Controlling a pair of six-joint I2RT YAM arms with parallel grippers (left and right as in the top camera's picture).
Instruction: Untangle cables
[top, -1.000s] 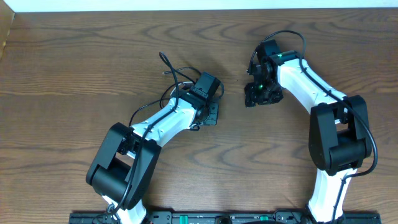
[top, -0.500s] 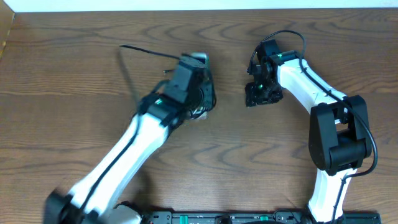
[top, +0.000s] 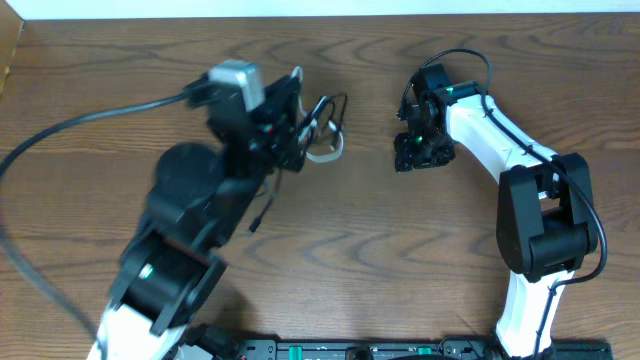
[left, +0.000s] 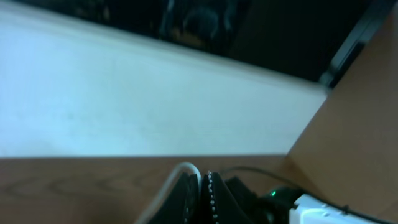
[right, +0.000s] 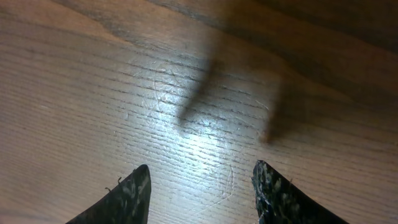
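**A:** What was seen on the left?

**B:** The left arm was seen raised high toward the overhead camera, with a thick black wire (the arm's own, not one of the task's) trailing off to the left edge. The left gripper was pressed together, and the cables were pinched in it as one bundle.

**A:** How were the cables laid out?

**B:** The white cable was seen as a short loop curling out just right of the gripper. The black cable was looped above it, and one thin black strand was seen hanging down toward the worktop. Whether that strand touched the wood could not be told. In the left wrist view, the white cable was seen lying against the outer side of one of the fingers, though that view was blurred.

**A:** And further right?

**B:** A stretch of bare wood was seen between the bundle and the right arm. The right gripper was held low over the worktop, pointing down, with its fingers spread apart. Nothing was gripped between them, and only wood grain and two shadows were seen there. The cables were kept well apart from it.
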